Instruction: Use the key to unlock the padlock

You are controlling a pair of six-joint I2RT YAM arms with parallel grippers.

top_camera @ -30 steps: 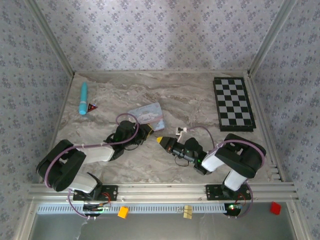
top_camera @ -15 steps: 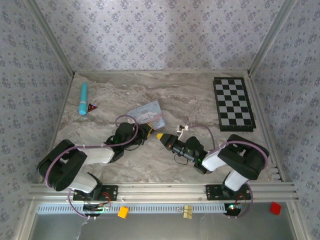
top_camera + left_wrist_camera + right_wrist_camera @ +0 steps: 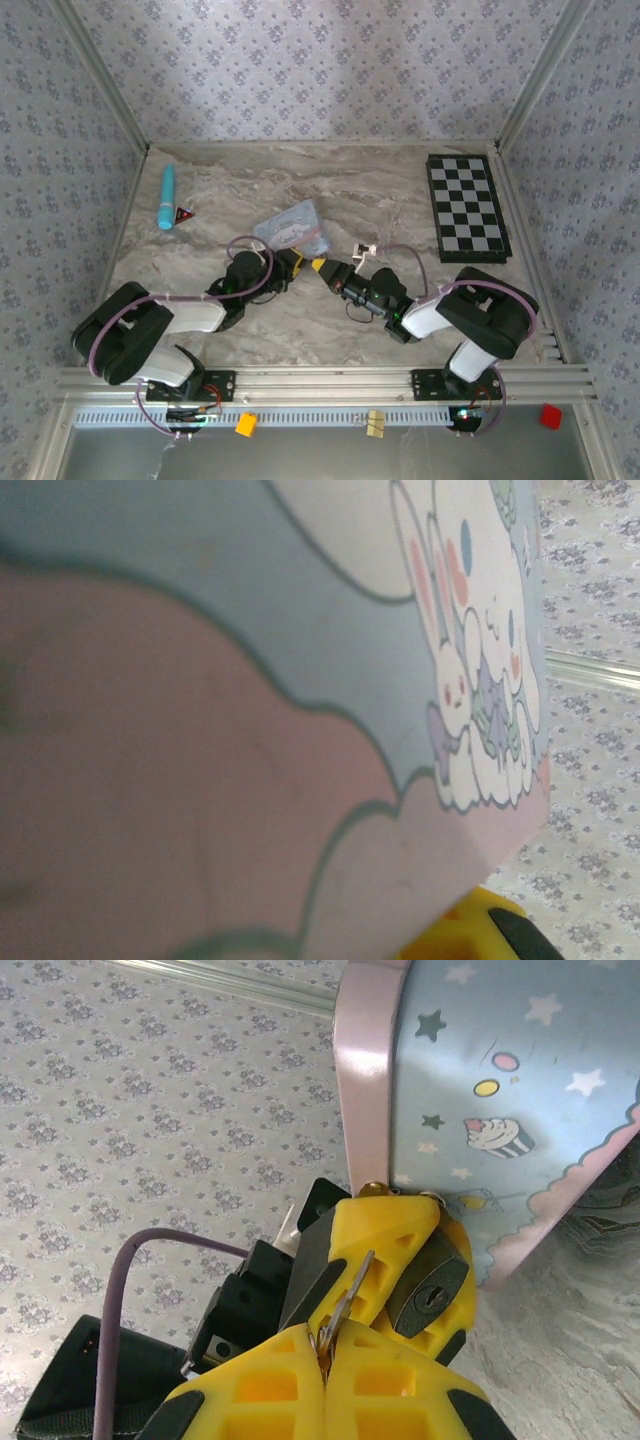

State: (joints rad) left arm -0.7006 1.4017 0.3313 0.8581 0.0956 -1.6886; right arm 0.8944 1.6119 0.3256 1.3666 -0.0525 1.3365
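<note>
In the right wrist view the padlock (image 3: 441, 1280), small and dark with its keyhole facing the camera, sits clamped between the yellow fingers (image 3: 385, 1230) of my left gripper (image 3: 291, 262). It hangs at the corner of the light-blue cartoon tin (image 3: 510, 1090), which is tilted up. My right gripper (image 3: 325, 1338) is shut on the silver key (image 3: 351, 1282). The key's blade points at the left gripper's finger, just left of the keyhole and outside it. Seen from above, the two grippers nearly meet tip to tip, with my right gripper (image 3: 321, 267) on the right.
A checkerboard (image 3: 468, 207) lies at the far right. A blue tube (image 3: 167, 195) and a small red triangle (image 3: 183, 214) lie at the far left. A small white piece (image 3: 362, 252) is fixed to the right gripper. Patterned walls close in three sides.
The right gripper has moved away from its base and closer to the left one. The tin has stayed about in place with the left gripper. The key tip now sits close to the padlock.
</note>
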